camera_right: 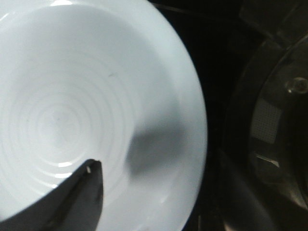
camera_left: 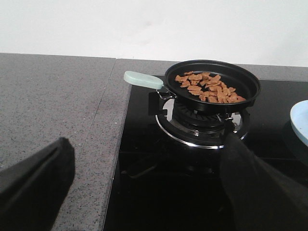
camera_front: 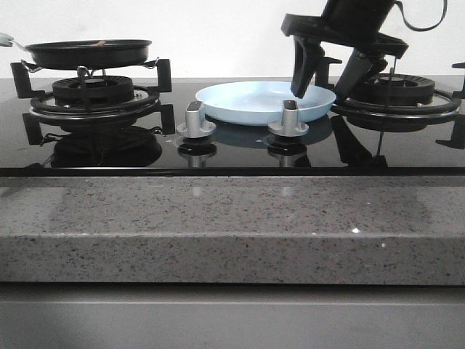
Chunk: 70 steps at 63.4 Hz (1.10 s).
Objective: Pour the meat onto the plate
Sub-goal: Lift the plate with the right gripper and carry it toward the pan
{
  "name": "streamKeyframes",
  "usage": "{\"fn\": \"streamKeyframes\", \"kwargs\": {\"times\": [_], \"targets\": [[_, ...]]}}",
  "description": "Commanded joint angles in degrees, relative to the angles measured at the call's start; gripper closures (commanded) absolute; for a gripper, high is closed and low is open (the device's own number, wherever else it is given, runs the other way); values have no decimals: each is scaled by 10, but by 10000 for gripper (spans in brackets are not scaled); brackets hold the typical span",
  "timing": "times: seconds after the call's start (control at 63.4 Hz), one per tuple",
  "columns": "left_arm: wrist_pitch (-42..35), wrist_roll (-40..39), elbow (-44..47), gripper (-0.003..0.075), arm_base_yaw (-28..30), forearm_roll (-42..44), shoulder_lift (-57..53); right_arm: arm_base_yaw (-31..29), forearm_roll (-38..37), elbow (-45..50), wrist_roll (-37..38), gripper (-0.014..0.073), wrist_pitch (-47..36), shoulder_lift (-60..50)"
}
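The meat [camera_left: 209,88], several small brown strips, lies in a black frying pan [camera_left: 212,83] with a pale-green handle [camera_left: 143,80]. The pan [camera_front: 87,52] rests on the left burner. My left gripper [camera_left: 147,144] is open and empty, short of the pan, one finger over the grey counter and the other over the black hob. It does not show in the front view. The pale-blue plate [camera_front: 265,102] sits empty between the burners. My right gripper [camera_front: 318,96] hangs open over the plate's right rim. One finger [camera_right: 82,192] is above the plate [camera_right: 72,96]; nothing is held.
Two silver knobs [camera_front: 195,120] [camera_front: 290,118] stand just in front of the plate. The right burner [camera_front: 396,91] with its black grate is close beside the right gripper. A grey granite counter edge [camera_front: 218,218] runs along the front, and a white wall stands behind.
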Motion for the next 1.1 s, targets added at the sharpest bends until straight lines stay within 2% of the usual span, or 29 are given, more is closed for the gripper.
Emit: {"fn": "streamKeyframes", "kwargs": {"times": [0.0, 0.315, 0.426, 0.694, 1.088], "targets": [[-47, -2, -19, 114, 0, -2, 4, 1, 12, -19, -7, 197, -15, -30], [-47, -2, -19, 114, 0, -2, 4, 1, 12, -19, -7, 559, -19, -30], [-47, -2, -19, 114, 0, -2, 4, 1, 10, -19, -7, 655, -17, -30], [-47, -2, -19, 114, 0, -2, 4, -2, 8, -34, -7, 662, 15, -30], [-47, -2, -19, 114, 0, -2, 4, -2, 8, -162, 15, 662, 133, -30]]}}
